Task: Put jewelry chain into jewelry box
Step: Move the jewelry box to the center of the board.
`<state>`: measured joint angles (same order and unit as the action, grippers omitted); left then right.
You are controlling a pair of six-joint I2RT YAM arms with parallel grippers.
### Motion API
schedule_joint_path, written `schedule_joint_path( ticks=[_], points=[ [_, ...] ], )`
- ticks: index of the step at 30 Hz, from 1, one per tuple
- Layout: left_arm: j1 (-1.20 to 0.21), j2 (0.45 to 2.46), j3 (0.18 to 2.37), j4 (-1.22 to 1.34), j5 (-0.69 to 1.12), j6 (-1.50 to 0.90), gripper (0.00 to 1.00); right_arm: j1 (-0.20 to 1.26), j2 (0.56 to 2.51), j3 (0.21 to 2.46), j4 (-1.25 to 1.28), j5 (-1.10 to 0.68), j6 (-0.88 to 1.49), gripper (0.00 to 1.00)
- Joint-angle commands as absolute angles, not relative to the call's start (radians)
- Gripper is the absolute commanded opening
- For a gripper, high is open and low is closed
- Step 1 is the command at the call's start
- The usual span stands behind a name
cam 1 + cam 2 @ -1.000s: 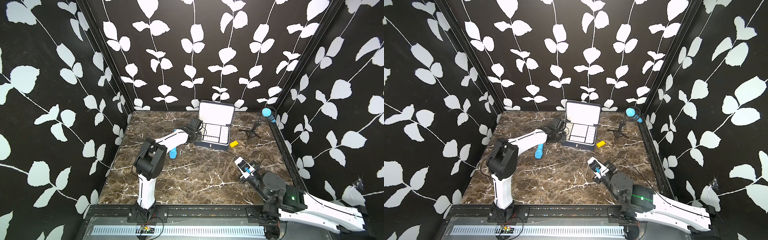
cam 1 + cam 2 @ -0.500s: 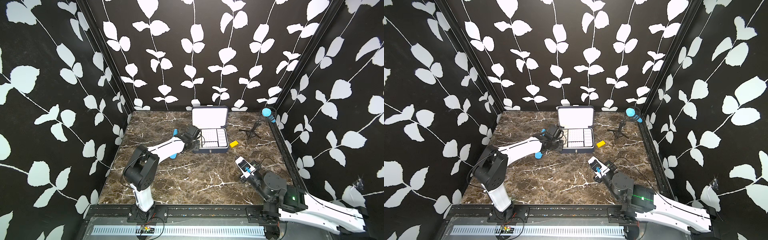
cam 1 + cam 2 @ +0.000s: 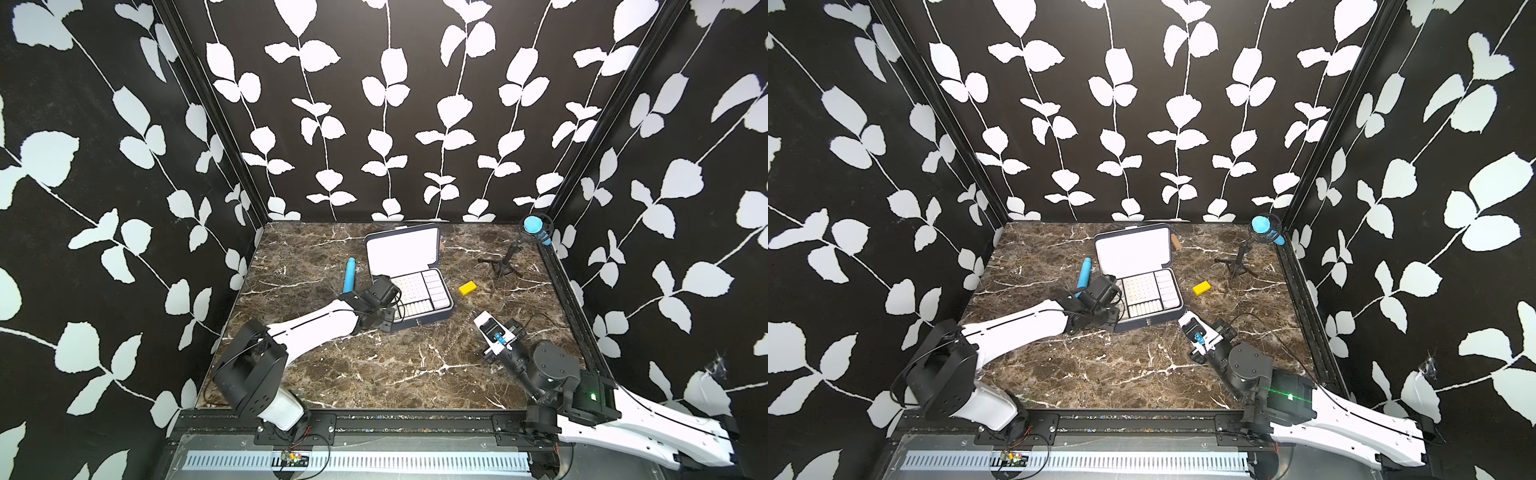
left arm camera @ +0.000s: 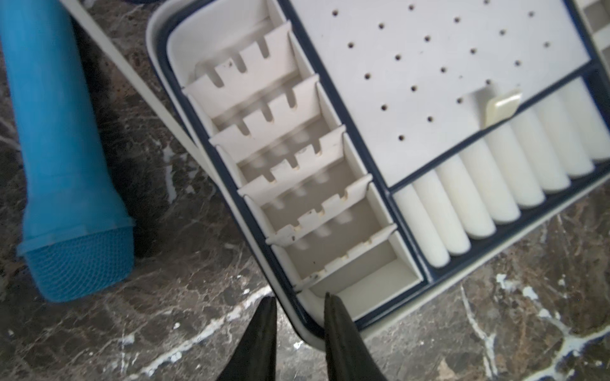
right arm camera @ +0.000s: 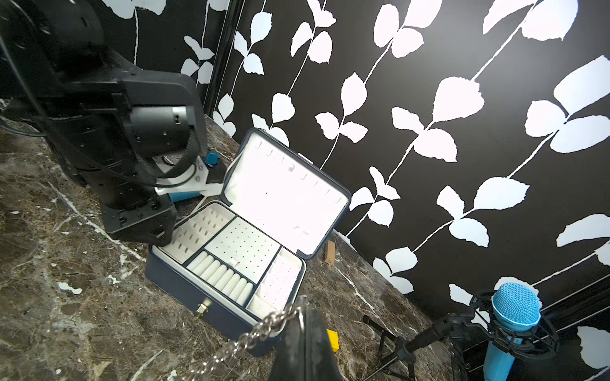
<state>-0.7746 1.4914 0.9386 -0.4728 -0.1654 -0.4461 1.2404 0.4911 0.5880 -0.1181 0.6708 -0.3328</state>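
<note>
Nearest us, our right gripper (image 5: pixel 302 316) is pinched fully shut on 1 end of the jewelry chain (image 5: pixel 254 336). The silvery links droop away from the jaws in a slack line toward the marble tabletop (image 3: pixel 374 374), and we cannot tell whether the free end touches the stone. A little ahead of it and to our left stands the jewelry box (image 3: pixel 424 322), its clasp side facing this gripper and its white tray (image 3: pixel 415 289) bare. We judge that the carry runs forward and leftward over the front wall, which the hanging length must clear before lowering. At the box's near left corner, our left gripper (image 4: pixel 298 298) holds its 2 black fingers (image 4: pixel 264 330) a narrow gap apart, astride the corner rim, with no chain in them. We cannot tell whether they press the rim. That arm is nearer the box, but the right one has the chain. Farthest back, the open lid (image 3: pixel 401 251) stands raised on its hinge.
</note>
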Motion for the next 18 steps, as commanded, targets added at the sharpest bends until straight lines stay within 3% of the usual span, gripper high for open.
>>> schedule_joint_path(
  ticks=[1, 12, 14, 18],
  points=[
    [-0.775, 1.485, 0.87, -0.622, -0.207, -0.466, 0.28, 1.235, 0.482, 0.612, -0.102, 0.683, -0.327, 0.0],
    [-0.766, 1.404, 0.85, -0.662, -0.278, -0.475, 0.28, 1.235, 0.456, 0.628, -0.14, 0.695, -0.325, 0.0],
    [-0.766, 1.38, 0.856, -0.66, -0.261, -0.472, 0.32, 1.234, 0.457, 0.629, -0.14, 0.695, -0.326, 0.0],
    [-0.766, 1.316, 0.916, -0.683, -0.208, -0.449, 0.51, 1.235, 0.478, 0.648, -0.13, 0.682, -0.336, 0.0]
  ],
)
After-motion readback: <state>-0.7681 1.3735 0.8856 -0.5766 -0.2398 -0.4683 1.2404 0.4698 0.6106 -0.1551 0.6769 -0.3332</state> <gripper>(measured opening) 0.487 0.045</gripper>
